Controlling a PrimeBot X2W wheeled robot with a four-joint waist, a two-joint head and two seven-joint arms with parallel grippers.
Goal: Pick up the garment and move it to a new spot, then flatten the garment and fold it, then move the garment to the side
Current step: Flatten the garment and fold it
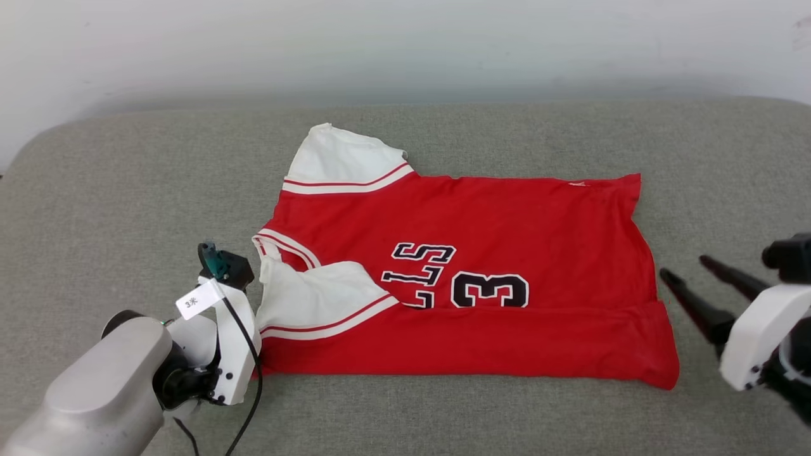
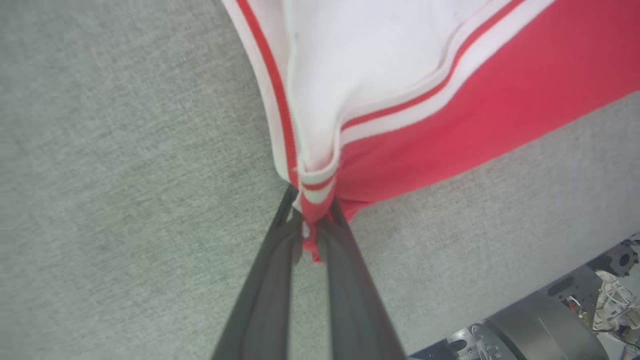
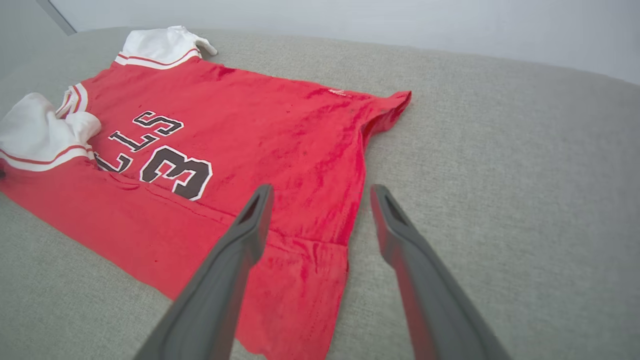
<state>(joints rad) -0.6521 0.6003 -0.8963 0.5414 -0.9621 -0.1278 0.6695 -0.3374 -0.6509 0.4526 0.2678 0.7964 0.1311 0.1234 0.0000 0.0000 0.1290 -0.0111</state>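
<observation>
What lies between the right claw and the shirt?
Only a narrow strip of bare grey cushion, as the head view shows. The open right claw is just beside the shirt, apart from it.

Black letters (image 1: 419, 265) on the red garment (image 1: 481, 215) read "LLS", the rest hidden; a number 3 (image 1: 489, 290) sits at their 4 o'clock. At the garment's 8 o'clock, a white tag (image 1: 197, 299) on the left arm (image 1: 114, 373) reads "3" plus an unclear mark.
</observation>
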